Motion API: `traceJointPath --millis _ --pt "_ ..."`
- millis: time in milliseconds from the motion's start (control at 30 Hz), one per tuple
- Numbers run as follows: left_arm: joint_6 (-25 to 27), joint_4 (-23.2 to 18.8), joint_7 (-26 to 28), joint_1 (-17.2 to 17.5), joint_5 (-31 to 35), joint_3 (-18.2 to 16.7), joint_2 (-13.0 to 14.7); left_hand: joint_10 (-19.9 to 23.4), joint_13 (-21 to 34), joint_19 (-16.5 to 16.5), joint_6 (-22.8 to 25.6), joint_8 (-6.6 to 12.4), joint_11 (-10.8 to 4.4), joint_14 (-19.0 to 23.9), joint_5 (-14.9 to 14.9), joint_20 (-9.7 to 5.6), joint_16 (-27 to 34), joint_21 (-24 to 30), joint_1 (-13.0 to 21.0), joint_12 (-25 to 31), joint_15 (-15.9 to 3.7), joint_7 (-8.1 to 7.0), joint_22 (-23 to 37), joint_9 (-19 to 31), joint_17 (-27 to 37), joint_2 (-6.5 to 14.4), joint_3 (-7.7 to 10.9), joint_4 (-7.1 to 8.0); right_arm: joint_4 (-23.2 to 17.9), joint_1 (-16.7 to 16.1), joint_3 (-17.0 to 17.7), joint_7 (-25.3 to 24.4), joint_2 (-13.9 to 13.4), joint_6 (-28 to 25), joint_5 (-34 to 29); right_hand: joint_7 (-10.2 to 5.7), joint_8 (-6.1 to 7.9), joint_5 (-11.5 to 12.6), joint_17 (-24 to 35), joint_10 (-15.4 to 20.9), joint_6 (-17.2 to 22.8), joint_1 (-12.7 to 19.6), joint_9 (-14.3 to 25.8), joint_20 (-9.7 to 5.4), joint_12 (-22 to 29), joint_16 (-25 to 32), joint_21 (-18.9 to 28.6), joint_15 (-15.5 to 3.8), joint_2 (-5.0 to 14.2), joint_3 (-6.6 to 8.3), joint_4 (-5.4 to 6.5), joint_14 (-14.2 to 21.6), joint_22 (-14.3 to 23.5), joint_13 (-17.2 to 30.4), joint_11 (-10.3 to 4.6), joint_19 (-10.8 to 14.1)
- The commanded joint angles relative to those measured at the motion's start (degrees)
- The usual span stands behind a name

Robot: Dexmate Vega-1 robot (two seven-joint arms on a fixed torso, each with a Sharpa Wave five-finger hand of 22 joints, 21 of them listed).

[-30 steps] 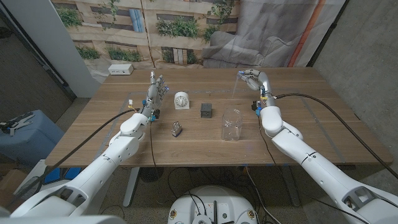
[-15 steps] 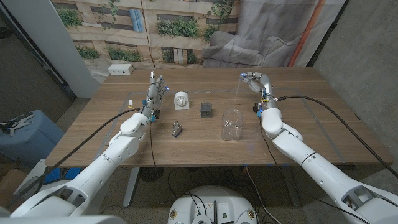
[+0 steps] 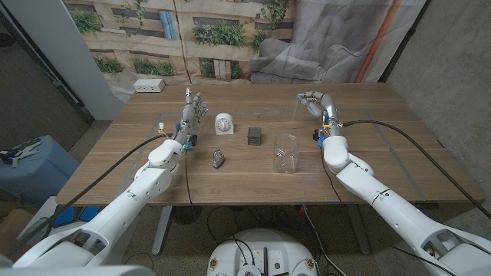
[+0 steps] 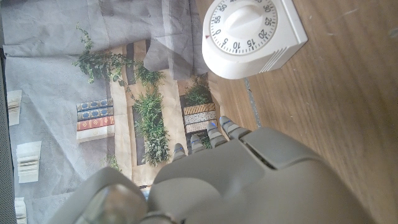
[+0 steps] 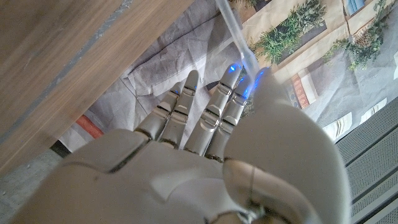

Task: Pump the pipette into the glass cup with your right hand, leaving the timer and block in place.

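The clear glass cup (image 3: 286,152) stands upright on the wooden table (image 3: 383,153), right of centre. Beyond it, above the table's far right part, my right hand (image 3: 315,102) pinches a clear pipette (image 3: 298,112), whose thin tube hangs down on the hand's left, well behind the cup. In the right wrist view the pipette (image 5: 236,36) runs out from between the thumb and fingers of the right hand (image 5: 211,143). The white timer (image 3: 224,123) and dark block (image 3: 254,136) sit mid-table. My left hand (image 3: 192,111) stands left of the timer, fingers spread, holding nothing. The left wrist view has the timer (image 4: 252,34) past the left hand (image 4: 249,180).
A small metal object (image 3: 218,159) lies in front of the timer, near the table's middle. A white power strip (image 3: 149,86) sits at the far left corner. A plant-print backdrop hangs behind the table, and cables trail from both arms.
My right hand has carried the pipette a little to the right and nearer to me. The left hand, cup, timer and block have stayed put.
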Motion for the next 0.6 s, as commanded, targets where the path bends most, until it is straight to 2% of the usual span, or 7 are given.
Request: traceJointPath --millis 33,600 --pt "0.0 0.0 0.0 0.0 0.0 0.0 0.0 -0.2 0.3 -0.4 -0.2 0.33 -0.12 -0.6 0.4 -5.14 0.3 0.3 -0.1 0.2 -6.59 -0.33 0.1 0.1 0.3 2.5 -0.4 0.0 1.2 0.5 -0.5 -0.8 0.4 0.0 -0.5 0.05 0.29 0.2 0.3 0.3 1.1 1.1 0.2 -0.53 0.2 0.3 0.3 -8.86 0.58 0.2 -0.35 0.7 0.2 0.4 -0.12 0.4" --pt "0.0 0.0 0.0 0.0 0.0 0.0 0.0 0.0 0.3 -0.4 -0.2 0.33 -0.11 -0.6 0.4 -5.14 0.3 0.3 -0.1 0.3 -6.57 -0.33 0.1 0.1 0.3 2.5 -0.39 0.0 1.9 1.4 -0.7 -0.3 0.5 0.1 0.0 0.62 1.01 0.3 0.6 1.8 3.0 2.7 0.1 -0.94 1.1 0.8 0.5 -9.12 1.04 0.7 -0.69 1.8 0.2 1.0 -0.15 0.9"
